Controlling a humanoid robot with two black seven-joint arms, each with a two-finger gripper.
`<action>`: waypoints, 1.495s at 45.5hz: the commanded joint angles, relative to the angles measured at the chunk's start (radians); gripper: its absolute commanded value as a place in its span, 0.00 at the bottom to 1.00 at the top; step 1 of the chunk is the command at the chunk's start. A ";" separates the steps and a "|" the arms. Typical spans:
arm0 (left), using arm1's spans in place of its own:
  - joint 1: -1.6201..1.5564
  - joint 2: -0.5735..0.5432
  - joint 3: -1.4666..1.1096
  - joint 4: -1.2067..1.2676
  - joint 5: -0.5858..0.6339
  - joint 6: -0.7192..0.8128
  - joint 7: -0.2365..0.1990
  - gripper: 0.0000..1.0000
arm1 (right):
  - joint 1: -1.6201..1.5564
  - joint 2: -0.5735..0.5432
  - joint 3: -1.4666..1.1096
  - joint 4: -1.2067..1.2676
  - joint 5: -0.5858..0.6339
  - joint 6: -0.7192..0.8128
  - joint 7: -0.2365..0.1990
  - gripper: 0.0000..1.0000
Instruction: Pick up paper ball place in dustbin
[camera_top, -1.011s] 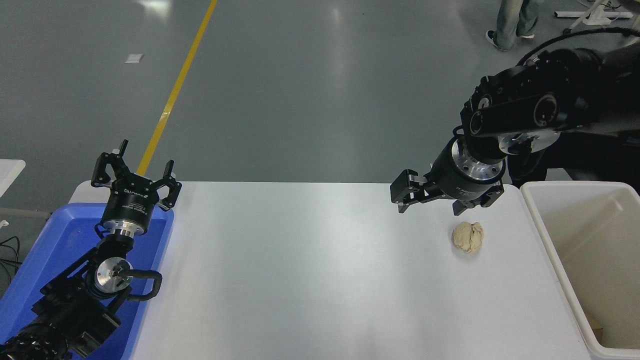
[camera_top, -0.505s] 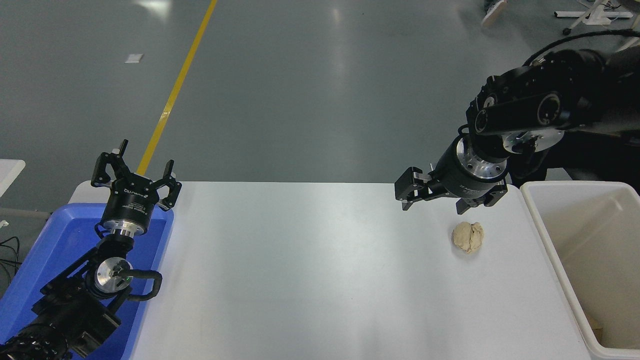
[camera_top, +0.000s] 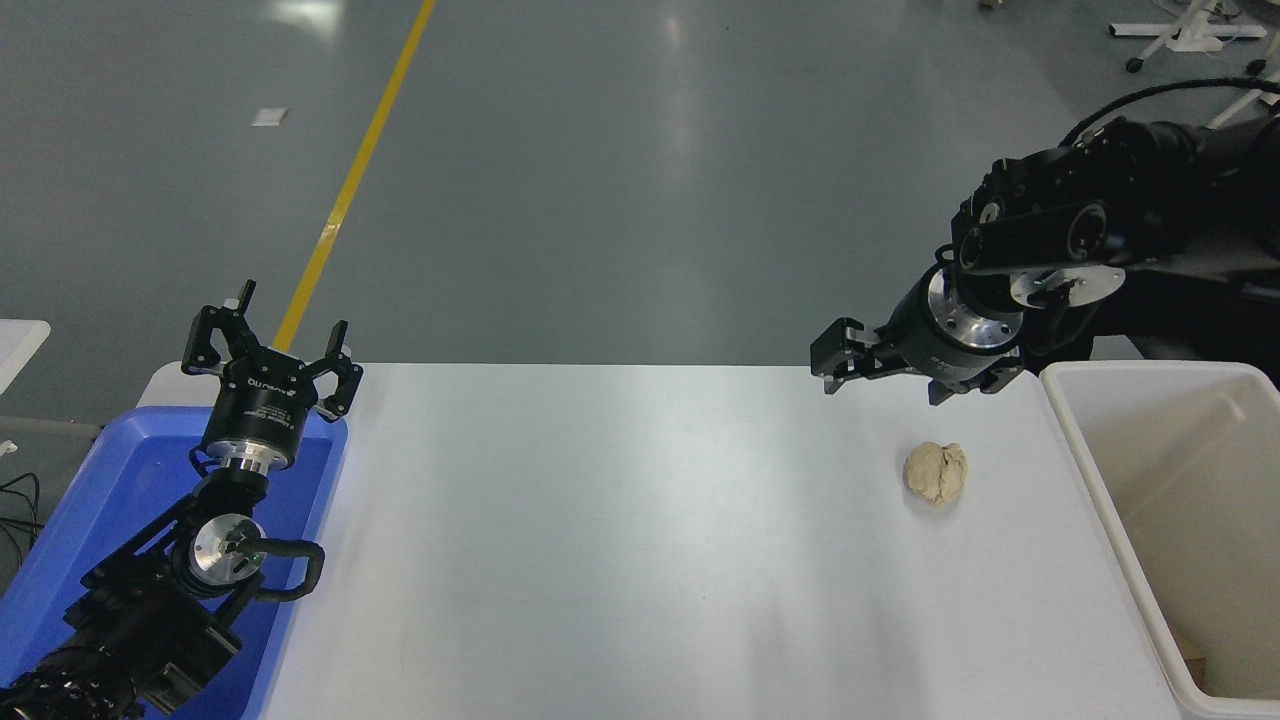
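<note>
Nothing is done yet — the paper ball (camera_top: 936, 474) lies loose on my desk (camera_top: 620, 540) just beside the dustbin (camera_top: 1075, 425) (left arm parked), my right gripper (camera_top: 885, 372) spread, empty, above it — grasp and drop remain.

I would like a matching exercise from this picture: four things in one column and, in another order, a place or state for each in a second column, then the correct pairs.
Things:
1. paper ball
2. dustbin
3. blue tray
4. right gripper

Places or states:
A. at the table's right end
B. open, above the table's far edge
C. lying loose on the white table
D. at the table's left end, under the parked left gripper

Pairs: 1-C, 2-A, 3-D, 4-B
</note>
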 joint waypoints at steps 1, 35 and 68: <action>0.000 0.000 -0.001 0.000 0.000 0.000 0.000 0.98 | -0.173 0.002 -0.079 -0.175 -0.001 -0.181 0.000 1.00; -0.001 0.000 0.000 0.000 0.000 0.000 0.000 0.98 | -0.638 0.051 -0.037 -0.393 0.188 -0.493 -0.001 1.00; 0.000 0.000 0.000 0.000 0.000 0.000 0.000 0.98 | -0.791 0.051 0.066 -0.502 0.172 -0.514 0.000 1.00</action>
